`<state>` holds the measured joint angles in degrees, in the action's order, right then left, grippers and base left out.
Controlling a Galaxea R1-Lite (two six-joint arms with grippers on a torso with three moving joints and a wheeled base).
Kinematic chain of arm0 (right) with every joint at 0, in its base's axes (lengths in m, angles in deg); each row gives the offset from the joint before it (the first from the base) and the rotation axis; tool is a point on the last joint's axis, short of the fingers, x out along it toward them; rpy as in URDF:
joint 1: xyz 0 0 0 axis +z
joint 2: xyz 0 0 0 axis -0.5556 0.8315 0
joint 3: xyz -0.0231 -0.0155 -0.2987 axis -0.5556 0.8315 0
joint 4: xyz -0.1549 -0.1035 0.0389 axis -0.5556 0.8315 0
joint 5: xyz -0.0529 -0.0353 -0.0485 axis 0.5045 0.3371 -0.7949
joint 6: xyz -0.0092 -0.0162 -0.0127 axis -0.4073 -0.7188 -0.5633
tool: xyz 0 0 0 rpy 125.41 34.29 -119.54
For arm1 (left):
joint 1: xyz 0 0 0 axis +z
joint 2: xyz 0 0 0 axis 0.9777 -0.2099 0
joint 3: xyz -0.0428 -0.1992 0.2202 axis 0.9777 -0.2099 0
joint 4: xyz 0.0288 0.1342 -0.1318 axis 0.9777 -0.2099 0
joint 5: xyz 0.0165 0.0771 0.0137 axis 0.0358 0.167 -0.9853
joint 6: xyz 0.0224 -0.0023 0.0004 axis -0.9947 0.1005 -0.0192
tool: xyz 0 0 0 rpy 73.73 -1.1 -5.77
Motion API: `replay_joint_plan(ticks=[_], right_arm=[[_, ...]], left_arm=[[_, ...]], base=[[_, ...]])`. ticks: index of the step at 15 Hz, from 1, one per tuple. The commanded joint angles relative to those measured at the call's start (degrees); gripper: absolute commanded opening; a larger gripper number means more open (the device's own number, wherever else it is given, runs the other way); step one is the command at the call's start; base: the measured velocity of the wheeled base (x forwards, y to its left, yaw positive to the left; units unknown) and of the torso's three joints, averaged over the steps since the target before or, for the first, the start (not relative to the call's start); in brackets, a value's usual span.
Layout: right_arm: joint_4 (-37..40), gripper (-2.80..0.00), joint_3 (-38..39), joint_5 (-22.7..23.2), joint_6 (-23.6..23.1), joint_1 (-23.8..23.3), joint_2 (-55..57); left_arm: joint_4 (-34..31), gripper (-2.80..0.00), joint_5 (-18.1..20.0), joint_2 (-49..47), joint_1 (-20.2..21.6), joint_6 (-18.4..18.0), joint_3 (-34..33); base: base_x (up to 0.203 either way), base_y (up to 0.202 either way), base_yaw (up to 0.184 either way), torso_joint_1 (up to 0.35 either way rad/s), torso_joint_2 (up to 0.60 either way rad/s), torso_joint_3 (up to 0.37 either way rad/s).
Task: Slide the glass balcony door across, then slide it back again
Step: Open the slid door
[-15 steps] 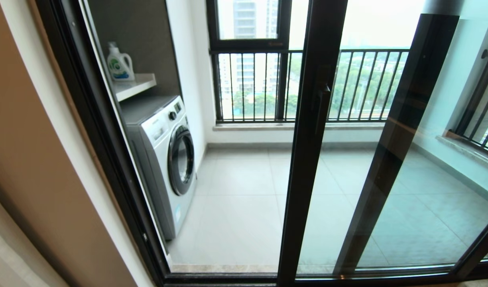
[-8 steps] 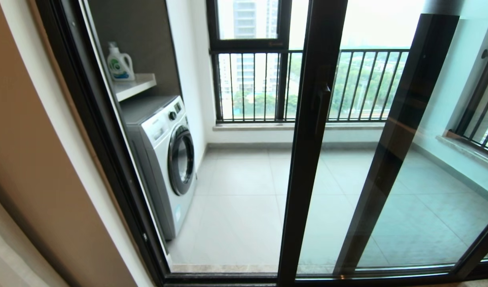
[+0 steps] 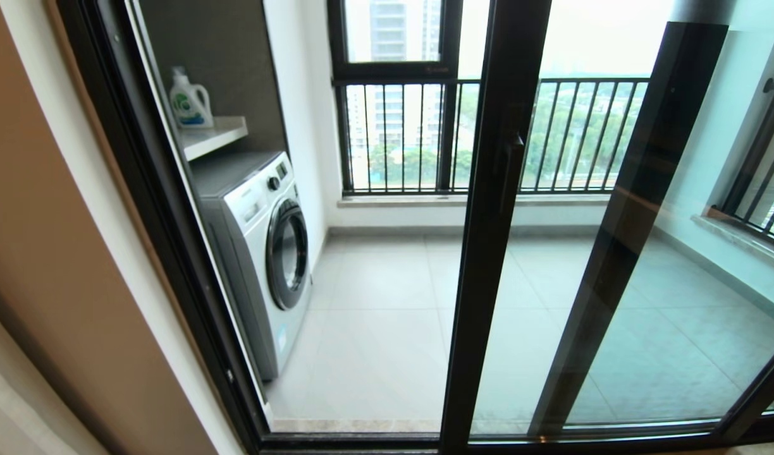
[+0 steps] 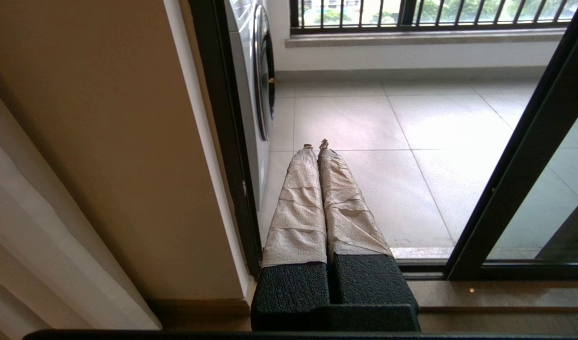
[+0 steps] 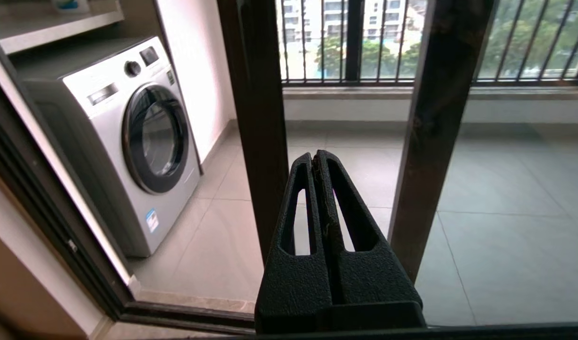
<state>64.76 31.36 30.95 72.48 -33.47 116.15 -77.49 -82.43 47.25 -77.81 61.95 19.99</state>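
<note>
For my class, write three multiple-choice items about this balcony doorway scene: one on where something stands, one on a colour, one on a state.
1. Where does the white plastic detergent bottle stand?
A. On the pale shelf above the white front-loading washing machine
B. On the grey tiled floor
C. On the window ledge

2. What colour is the metal frame of the glass balcony door?
A. White
B. Dark brown-black
C. Silver

3. How is the right gripper?
A. Clamped on the door's handle
B. Wide open
C. Shut, holding nothing

Answers:
1 A: the head view shows the bottle on the shelf directly over the machine.
2 B: the door's upright is dark in every view.
3 C: in the right wrist view its fingers meet at the tips with nothing between, short of the frame. The left gripper is likewise shut, near the doorway's edge.
</note>
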Motion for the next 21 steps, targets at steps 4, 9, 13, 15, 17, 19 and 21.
replay_joint_plan(ticks=[4,9,13,15,17,19,21], right_arm=[[-11.6,-2.80,-7.1,6.8,-0.7,11.4,31.4],[-15.7,-2.80,-21.6,-3.6,-0.4,26.9,45.0],[-17.8,-2.80,-27.1,-12.8,-0.6,30.5,57.3],[-22.9,-2.80,-29.8,-20.7,-0.5,30.4,64.2],[-29.9,-2.80,-32.5,-25.9,-0.6,29.2,70.0],[-32.2,-2.80,-35.5,-27.0,-0.7,26.5,73.1],[-32.4,-2.80,-38.3,-27.1,-0.7,24.2,74.8]], left_arm=[[0.0,-2.80,0.0,-0.1,0.0,0.0,0.0],[0.0,-2.80,0.0,-0.1,0.0,0.0,0.0],[0.0,-2.80,0.0,-0.1,0.0,0.0,0.0],[0.0,-2.80,0.0,-0.1,0.0,0.0,0.0],[0.0,-2.80,0.0,-0.1,0.0,0.0,0.0],[0.0,-2.80,0.0,-0.1,0.0,0.0,0.0],[0.0,-2.80,0.0,-0.1,0.0,0.0,0.0]], base=[[0.000,0.000,0.000,0.000,0.00,0.000],[0.000,0.000,0.000,0.000,0.00,0.000],[0.000,0.000,0.000,0.000,0.00,0.000],[0.000,0.000,0.000,0.000,0.00,0.000],[0.000,0.000,0.000,0.000,0.00,0.000],[0.000,0.000,0.000,0.000,0.00,0.000],[0.000,0.000,0.000,0.000,0.00,0.000]])
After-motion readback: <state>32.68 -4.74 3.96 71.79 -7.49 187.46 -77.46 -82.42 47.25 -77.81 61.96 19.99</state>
